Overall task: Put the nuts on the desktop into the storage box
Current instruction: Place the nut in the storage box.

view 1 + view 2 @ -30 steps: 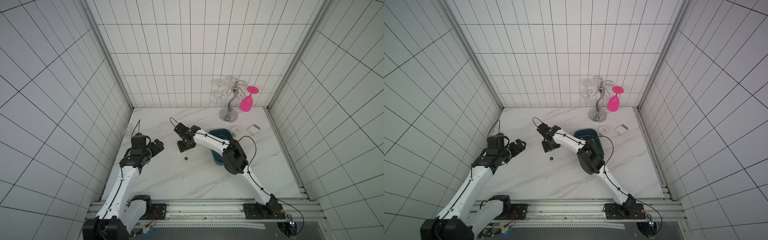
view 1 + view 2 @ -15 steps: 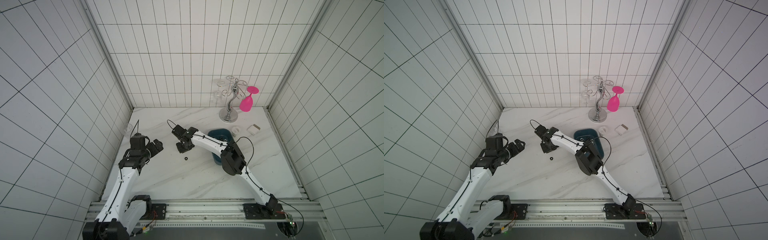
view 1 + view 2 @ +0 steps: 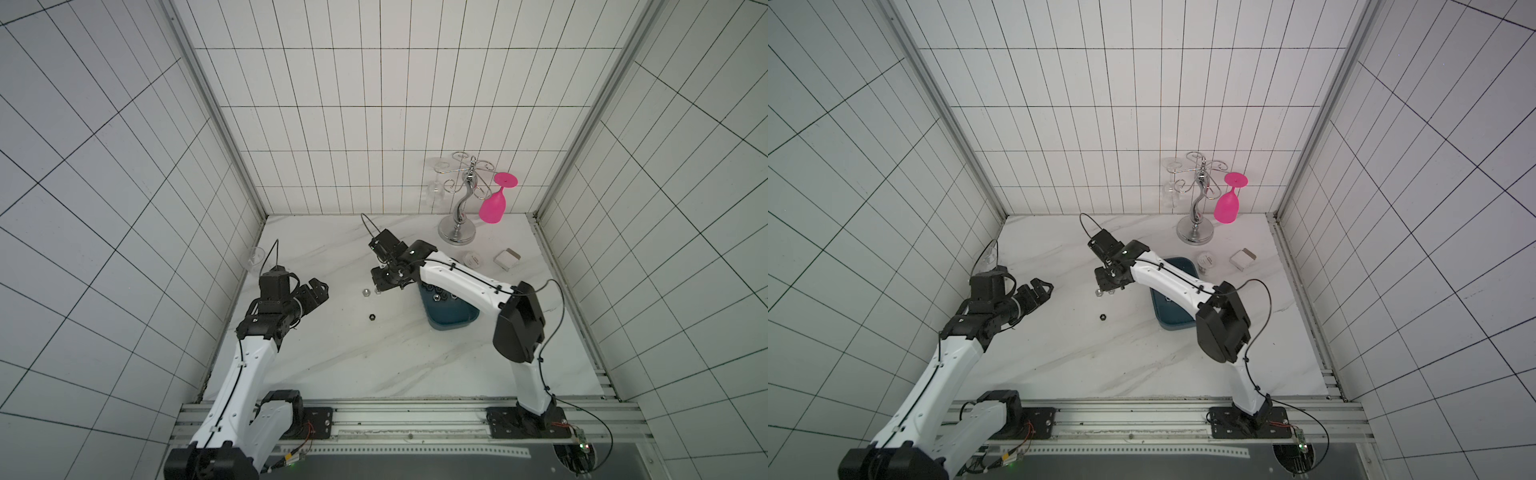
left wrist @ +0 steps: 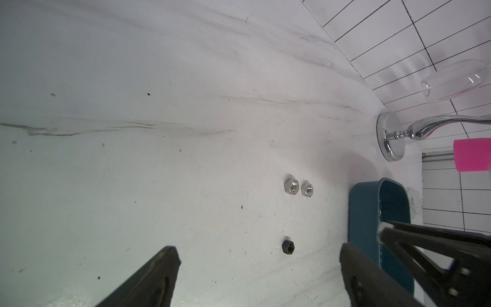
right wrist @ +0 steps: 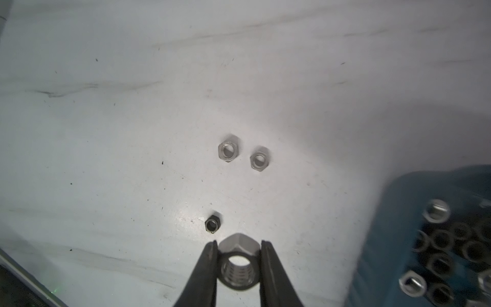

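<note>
In the right wrist view my right gripper [image 5: 238,245] is shut on a silver nut [image 5: 239,265], held off the desktop [image 3: 332,357]. In both top views this gripper [image 3: 384,284] hangs just left of the teal storage box [image 3: 453,320] [image 3: 1173,320]. Two silver nuts [image 3: 366,292] [image 3: 377,291] lie side by side under it, and a black nut [image 3: 372,317] lies a little nearer the front. Several nuts sit inside the storage box [image 5: 398,202]. My left gripper [image 3: 320,291] [image 4: 259,255] is open and empty, left of the loose nuts.
A chrome glass rack [image 3: 457,232] with a pink glass [image 3: 492,205] stands at the back right. A small white round jar [image 3: 472,260] and a small white box [image 3: 507,259] sit behind the storage box. A clear glass [image 3: 253,257] lies by the left wall.
My right gripper's jaws have closed on a silver nut and drawn back slightly toward the storage box, uncovering the two silver nuts. The left arm has stayed put.
</note>
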Controlling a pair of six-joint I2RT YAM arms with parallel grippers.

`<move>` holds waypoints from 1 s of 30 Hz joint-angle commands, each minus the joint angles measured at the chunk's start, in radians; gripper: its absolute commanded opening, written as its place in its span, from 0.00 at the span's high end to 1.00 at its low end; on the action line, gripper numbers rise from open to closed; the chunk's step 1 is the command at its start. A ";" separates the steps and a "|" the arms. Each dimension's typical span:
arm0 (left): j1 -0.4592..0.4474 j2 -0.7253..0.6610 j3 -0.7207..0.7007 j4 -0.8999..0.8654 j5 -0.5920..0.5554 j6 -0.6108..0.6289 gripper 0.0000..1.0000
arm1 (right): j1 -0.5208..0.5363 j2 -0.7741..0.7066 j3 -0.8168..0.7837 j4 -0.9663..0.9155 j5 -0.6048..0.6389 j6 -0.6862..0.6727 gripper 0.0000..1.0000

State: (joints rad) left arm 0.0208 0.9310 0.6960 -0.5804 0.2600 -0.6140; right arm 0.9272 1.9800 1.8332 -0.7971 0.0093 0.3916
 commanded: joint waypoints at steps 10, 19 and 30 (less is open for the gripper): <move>-0.097 0.035 0.006 0.044 -0.010 -0.034 0.02 | -0.293 -0.347 -0.594 0.059 0.027 -0.042 0.86; -0.102 0.037 -0.003 0.037 -0.022 -0.035 0.02 | -0.345 -0.310 -0.743 0.185 0.004 -0.031 0.86; -0.099 0.043 0.034 -0.021 -0.069 0.014 0.02 | -0.381 -0.146 -0.641 0.211 0.001 -0.075 0.83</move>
State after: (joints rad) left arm -0.0776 0.9703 0.7010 -0.5903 0.2195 -0.6281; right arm 0.5598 1.8019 1.1381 -0.5968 0.0090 0.3412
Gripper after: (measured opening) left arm 0.979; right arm 0.256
